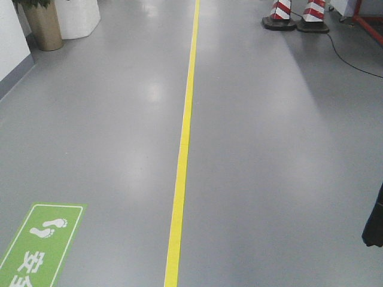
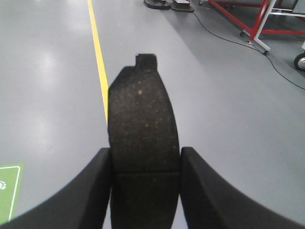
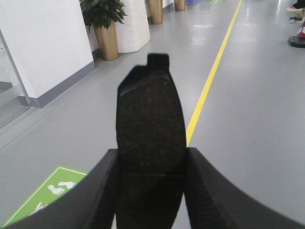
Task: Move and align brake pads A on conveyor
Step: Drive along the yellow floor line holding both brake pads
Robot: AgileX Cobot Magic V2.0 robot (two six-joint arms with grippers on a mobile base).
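In the left wrist view the two black fingers of my left gripper (image 2: pixel 145 164) are shut with nothing between them. My right gripper (image 3: pixel 151 164) is likewise shut and empty, and sticks forward above the floor. Both grippers hang over grey floor. The conveyor is out of view in every frame. In the front view only a dark edge of an arm (image 1: pixel 374 224) shows at the right border.
A yellow floor line (image 1: pixel 185 143) runs ahead down the grey floor. A green footprint sign (image 1: pixel 37 242) lies at the lower left. Striped cones (image 1: pixel 293 15) and a red frame (image 2: pixel 259 21) stand far right; a gold planter (image 1: pixel 45 24) and white wall (image 3: pixel 43 43) far left.
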